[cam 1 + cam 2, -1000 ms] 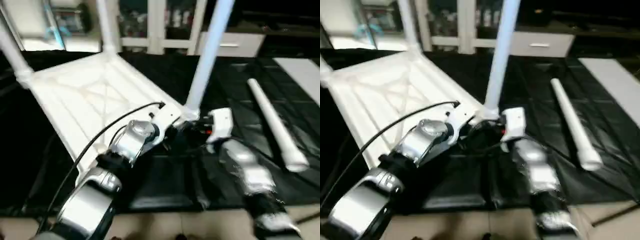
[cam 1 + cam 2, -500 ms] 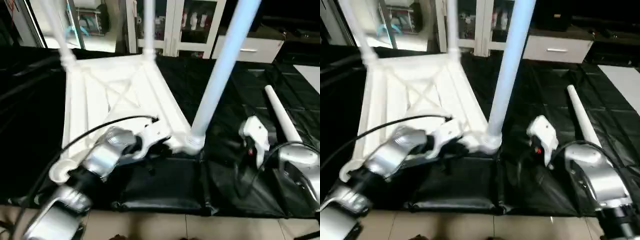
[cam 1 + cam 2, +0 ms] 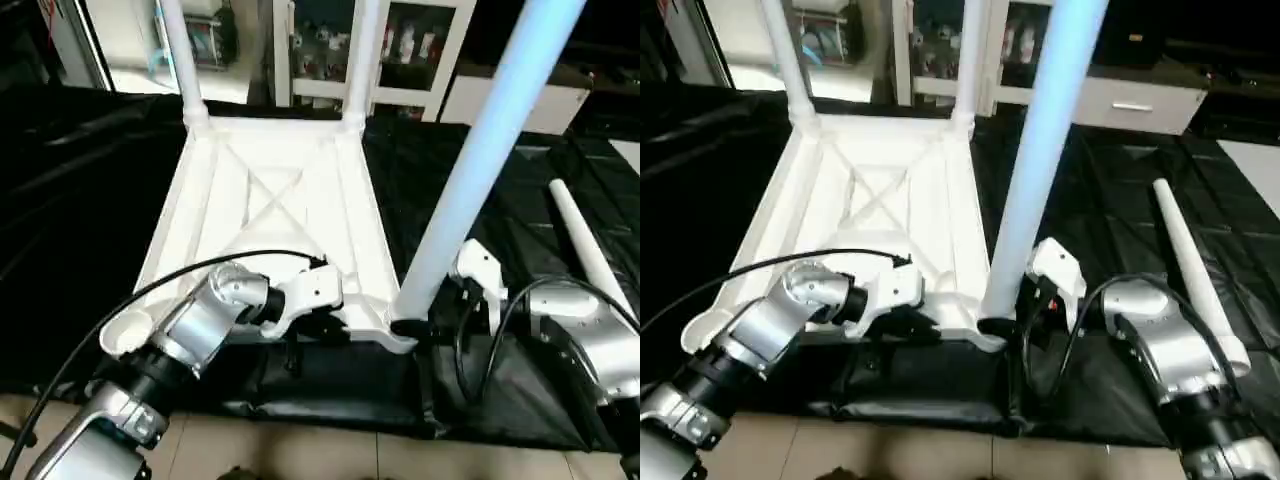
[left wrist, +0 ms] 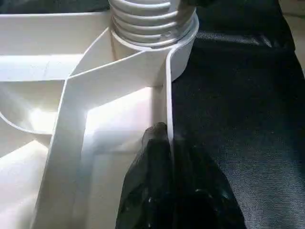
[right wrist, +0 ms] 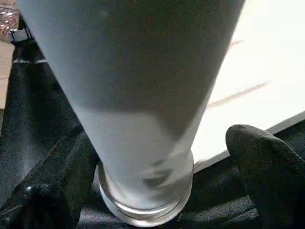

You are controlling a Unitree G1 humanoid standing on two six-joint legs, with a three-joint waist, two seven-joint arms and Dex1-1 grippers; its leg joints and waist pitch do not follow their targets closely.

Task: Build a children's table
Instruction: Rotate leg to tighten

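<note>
Progress: you have the tabletop (image 3: 270,215) lying underside up on the black mat (image 3: 90,210), ribs and X-brace showing. Three legs stand in corner sockets: two at the far corners, far-left leg (image 3: 178,55) and far-right leg (image 3: 360,55), and one at the near-right corner, near-right leg (image 3: 480,160).

Left to do: near-left socket (image 3: 125,335) is bare. Fourth leg (image 3: 1190,270) lies loose on the mat to the right, well apart from the tabletop. You would judge the build at three of four legs.

Near-right joint: threads (image 4: 147,19) show above the socket collar in the left wrist view, so you may judge this leg not fully screwed home; hard to be sure.

Left gripper (image 4: 167,143): fingers pressed together, pinching the thin near edge wall of the tabletop just beside the near-right socket. Reads as a steadying hold.

Right gripper (image 5: 152,162): fingers (image 5: 264,162) spread wide, one on each side of the near-right leg's base, gaps visible on both sides. Around the leg, not gripping it.

Risk: if you regrip to turn the leg, watch the tabletop sliding on the mat.
</note>
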